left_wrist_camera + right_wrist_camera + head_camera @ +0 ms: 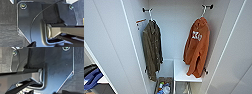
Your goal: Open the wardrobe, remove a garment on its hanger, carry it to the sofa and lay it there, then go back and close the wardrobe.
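The white wardrobe (176, 22) stands open in the head view, its doors swung out to both sides. On the right inside it, the rust-orange hooded garment (196, 47) with white lettering hangs from a thin white hanger (204, 11) whose hook sits on a dark peg. The garment's lower end rests near a white shelf (184, 73). The wrist views show dark robot plates over dark carpet.
A dark olive jacket (152, 50) hangs on the left inside the wardrobe from its own hanger. Below it a bin (164, 87) holds small items. The left door (106, 45) and right door (234, 55) flank the opening. Blue fabric (92, 77) lies at the far left.
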